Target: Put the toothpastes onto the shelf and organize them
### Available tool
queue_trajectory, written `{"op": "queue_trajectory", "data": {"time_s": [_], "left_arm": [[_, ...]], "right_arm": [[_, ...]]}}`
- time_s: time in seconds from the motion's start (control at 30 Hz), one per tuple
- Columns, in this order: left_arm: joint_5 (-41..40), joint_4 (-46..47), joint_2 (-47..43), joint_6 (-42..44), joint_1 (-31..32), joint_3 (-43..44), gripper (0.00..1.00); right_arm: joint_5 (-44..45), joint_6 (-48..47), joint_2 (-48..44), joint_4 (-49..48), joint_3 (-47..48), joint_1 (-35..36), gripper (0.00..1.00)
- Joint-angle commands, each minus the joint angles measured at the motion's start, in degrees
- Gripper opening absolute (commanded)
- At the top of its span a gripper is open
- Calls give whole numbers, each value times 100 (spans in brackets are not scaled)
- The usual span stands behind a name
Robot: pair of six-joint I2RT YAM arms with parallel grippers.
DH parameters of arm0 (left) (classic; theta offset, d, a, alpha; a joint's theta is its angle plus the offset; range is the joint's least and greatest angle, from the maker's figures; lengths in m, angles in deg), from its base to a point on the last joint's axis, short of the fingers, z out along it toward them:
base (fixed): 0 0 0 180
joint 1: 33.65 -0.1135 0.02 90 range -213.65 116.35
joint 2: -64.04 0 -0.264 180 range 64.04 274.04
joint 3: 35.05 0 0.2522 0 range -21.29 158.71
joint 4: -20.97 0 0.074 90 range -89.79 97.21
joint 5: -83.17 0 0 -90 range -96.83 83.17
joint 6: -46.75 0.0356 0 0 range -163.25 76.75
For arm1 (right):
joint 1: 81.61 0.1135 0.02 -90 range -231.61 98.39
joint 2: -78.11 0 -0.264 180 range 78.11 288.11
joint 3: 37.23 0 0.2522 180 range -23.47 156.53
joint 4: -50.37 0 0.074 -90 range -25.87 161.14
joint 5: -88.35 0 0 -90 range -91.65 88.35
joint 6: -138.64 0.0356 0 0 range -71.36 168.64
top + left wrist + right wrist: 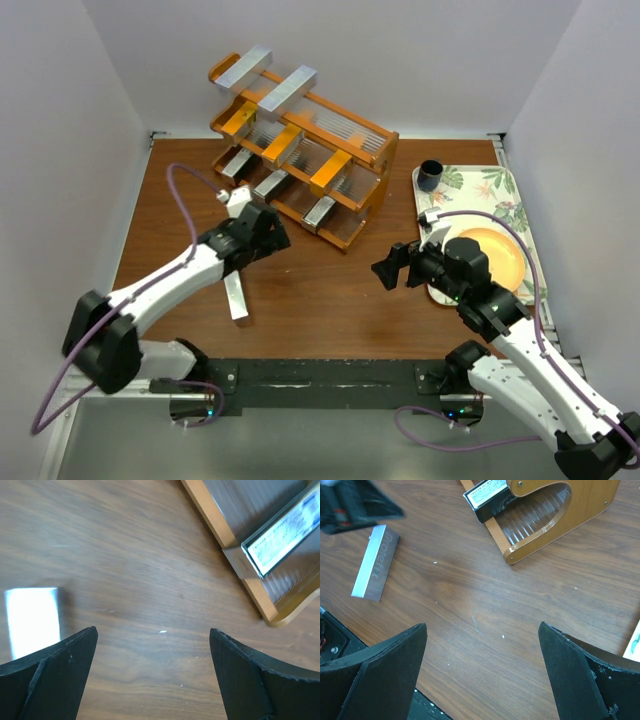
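Left tool [152,645]: jaws wide apart, nothing between them. Hangs over bare table [340,300], just in front of shelf's bottom tier.
Right tool [482,645]: jaws also spread, empty. Over open table, right of shelf front.
Shelf [375,135]: wooden stepped rack at back of table, angled, w/ clear ribbed panels.
Cartons on shelf: approx. eight. Two silver lie across the top, three orange in mid tier, three silver along bottom tier. Lengthwise in the ribbed channels, prob. so they sit in tidy rows by colour.
Top pair: look tilted and overhanging; may need straightening.
Loose carton [236,297]: silver, flat on table beside left arm, well apart from shelf. Seems the only one left to place.
Likely pick: left tool is nearer; carton lies low, so jaws would need to straddle its narrow width.
In the way: left forearm just beside the carton; shelf's front lip close to left tool.
Right side: leaf-print tray [500,185] w/ dark cup [431,175] and orange plate [495,255], partly under right arm, clear of carton's route.
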Motion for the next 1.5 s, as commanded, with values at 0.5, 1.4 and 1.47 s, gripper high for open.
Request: {"op": "queue_trajectory", "data": {"time_s": [0.5, 1.4, 1.47], "left_arm": [[-621, -553, -919, -770, 8, -1622, 100], [-997, -939, 875, -260, 1010, -172, 100], [-1129, -1114, 1164, -260, 1212, 100, 99]], "right_arm": [[-226, -92, 118, -142, 36, 11, 98], [-182, -83, 144, -177, 10, 20, 98], [-191, -83, 135, -177, 1, 11, 98]]}}
